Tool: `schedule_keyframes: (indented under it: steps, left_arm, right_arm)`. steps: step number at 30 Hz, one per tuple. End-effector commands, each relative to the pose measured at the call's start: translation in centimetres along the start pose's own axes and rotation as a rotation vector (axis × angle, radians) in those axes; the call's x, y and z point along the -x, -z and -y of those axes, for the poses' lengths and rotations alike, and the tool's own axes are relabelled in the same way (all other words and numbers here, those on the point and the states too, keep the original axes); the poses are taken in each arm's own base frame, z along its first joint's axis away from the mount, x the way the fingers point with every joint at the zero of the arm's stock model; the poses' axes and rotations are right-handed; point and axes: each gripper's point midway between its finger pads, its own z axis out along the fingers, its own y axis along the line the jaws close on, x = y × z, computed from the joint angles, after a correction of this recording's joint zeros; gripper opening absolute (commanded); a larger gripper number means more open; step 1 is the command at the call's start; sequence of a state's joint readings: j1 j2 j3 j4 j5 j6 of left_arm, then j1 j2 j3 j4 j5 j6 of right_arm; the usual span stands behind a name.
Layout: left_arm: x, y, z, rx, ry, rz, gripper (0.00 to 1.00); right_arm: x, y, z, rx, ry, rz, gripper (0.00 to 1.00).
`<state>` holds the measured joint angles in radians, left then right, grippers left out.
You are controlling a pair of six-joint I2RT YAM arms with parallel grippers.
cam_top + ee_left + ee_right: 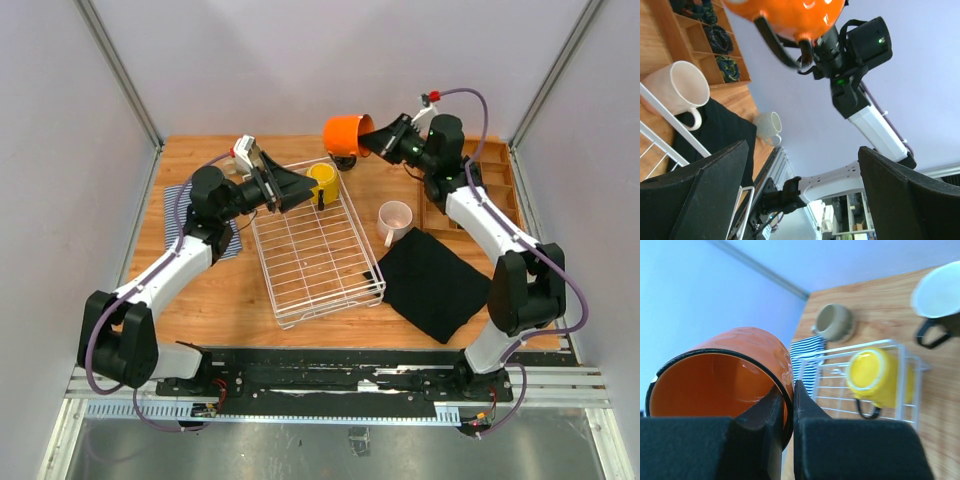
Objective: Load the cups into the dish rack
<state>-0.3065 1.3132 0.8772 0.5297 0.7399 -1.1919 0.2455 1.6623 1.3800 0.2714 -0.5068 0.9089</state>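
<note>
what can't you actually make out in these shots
- Beige stoneware mug: top view, not seen, probably under the left arm.
- Black mug with white inside: right wrist view, cut off by the right edge; top view, mostly under the orange black-rimmed mug.
- Brown wooden compartment tray, its contents: top view, covered by the right arm; left wrist view, cut off by the top edge.

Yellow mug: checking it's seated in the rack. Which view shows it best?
Right wrist: the yellow mug shows large, handle included, in a corner of the dish rack. Top view shows it smaller; left wrist misses it.
</note>
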Motion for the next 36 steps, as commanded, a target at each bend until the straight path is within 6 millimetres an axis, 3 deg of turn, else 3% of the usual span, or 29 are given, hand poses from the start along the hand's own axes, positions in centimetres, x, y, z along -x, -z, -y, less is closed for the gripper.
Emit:
schedule_keyframes:
  steps: [1,8,18,25,36]
  left_arm:
    - [1.0,-0.7,3.9,-0.139,-0.028,-0.006,0.96]
    - [1.7,-1.4,4.8,-0.176,-0.048,-0.015,0.95]
    - [1.6,-1.3,5.3,-0.219,-0.028,-0.019,0.89]
    - [2.3,-0.2,6.8,-0.308,-0.022,0.067,0.82]
    - [3.5,1.2,8.4,-0.354,-0.012,0.109,0.71]
  right_arm:
    - [-1.2,-0.3,-8.3,0.323,0.037,0.026,0.01]
    - [-4.0,-1.7,-12.3,0.453,0.015,-0.001,0.01]
    - [-6.6,-3.1,-14.3,0.523,-0.015,-0.027,0.01]
    - [-7.7,-2.9,-14.3,0.545,-0.017,-0.009,0.01]
    - [-7.7,-2.6,-13.5,0.574,-0.019,0.015,0.01]
